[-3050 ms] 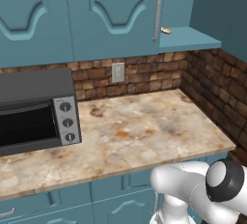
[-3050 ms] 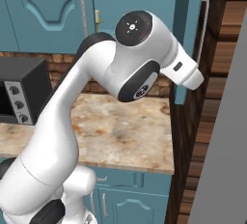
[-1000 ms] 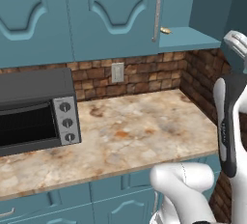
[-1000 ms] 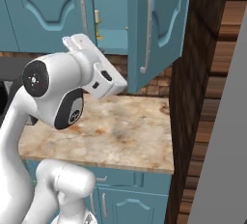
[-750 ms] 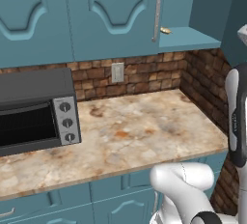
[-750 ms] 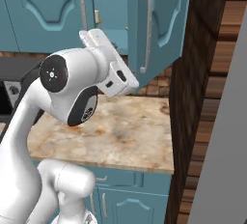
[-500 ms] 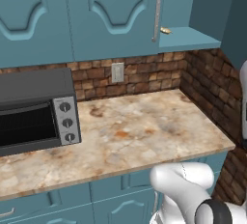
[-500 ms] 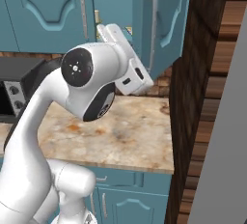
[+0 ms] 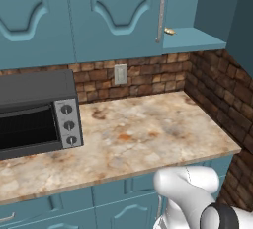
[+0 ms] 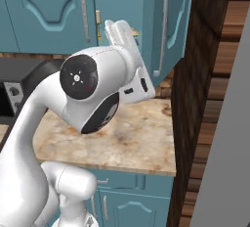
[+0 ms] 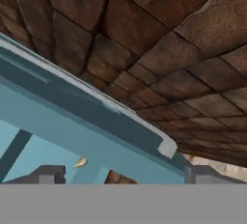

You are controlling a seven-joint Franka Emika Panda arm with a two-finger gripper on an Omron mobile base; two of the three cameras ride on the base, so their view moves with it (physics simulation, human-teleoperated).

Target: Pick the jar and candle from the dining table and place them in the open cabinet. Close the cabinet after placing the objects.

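Fingers [image 11: 118,174] spread wide, nothing between them, tips at the bottom of the hand view. Hand view looks at the cabinet [image 11: 72,121] edge and the brick wall [image 11: 159,49] beside it. Candle [image 9: 169,31] sits on the cabinet shelf [image 9: 192,39], near its front left edge, just right of the closed door's handle [image 9: 160,12]. Cabinet door [image 10: 173,23] is open in the right base view. Oven [image 9: 37,112] on the surface [image 9: 143,139] at left.
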